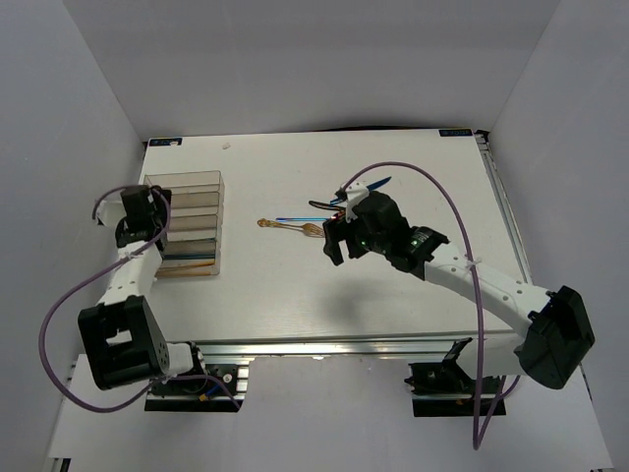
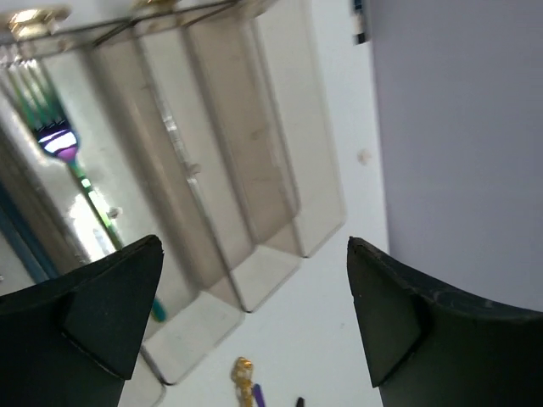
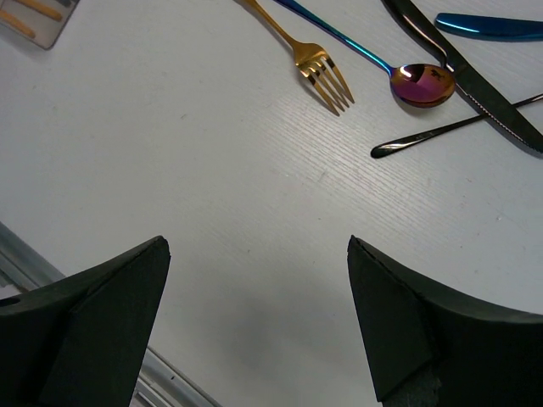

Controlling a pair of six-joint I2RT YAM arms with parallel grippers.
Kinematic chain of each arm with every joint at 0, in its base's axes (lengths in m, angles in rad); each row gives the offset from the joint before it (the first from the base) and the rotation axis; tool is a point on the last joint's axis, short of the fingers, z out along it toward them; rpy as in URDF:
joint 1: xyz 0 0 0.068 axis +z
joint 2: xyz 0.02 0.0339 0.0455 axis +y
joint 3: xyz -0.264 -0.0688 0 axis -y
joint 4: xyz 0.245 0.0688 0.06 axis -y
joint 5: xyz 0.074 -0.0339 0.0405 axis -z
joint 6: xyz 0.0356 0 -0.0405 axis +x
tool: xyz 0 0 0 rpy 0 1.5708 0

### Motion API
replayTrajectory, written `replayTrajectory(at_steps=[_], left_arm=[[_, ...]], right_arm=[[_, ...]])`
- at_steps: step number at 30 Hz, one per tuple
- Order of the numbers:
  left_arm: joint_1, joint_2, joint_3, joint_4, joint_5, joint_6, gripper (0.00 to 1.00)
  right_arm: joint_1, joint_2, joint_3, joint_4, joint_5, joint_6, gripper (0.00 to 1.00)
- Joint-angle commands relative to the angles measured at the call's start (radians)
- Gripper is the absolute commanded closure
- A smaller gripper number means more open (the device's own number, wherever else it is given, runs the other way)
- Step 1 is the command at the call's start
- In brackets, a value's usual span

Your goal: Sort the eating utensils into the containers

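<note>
An iridescent fork [image 2: 59, 140] is seen inside one compartment of the organiser [image 1: 218, 211], by the left gripper [image 2: 254, 331]. A gold fork [image 3: 318, 68] and spoon [image 3: 420, 85] are scattered mid-table before the right gripper [image 3: 259, 331]. Both pairs of jaws are spread, empty.

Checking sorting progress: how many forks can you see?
2: a gold fork loose on the table, and an iridescent fork lying in a compartment of the organiser. Others may be hidden.

Robot lab, white enclosure walls [image 1: 324, 59], aluminium-railed table [image 1: 295, 290]
</note>
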Motion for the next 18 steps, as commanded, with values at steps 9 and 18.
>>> replayTrajectory(at_steps=[9,18], left_arm=[[0.005,-0.169,0.342,-0.401,-0.026,0.312,0.02],[0.005,-0.406,0.151,-0.411,0.282,0.674,0.02]], right_arm=[[-0.053,0.227,0.235,-0.095,-0.066,-0.077,0.11],[-0.057,0.56,0.496,-0.099,-0.152,-0.398,0.22]])
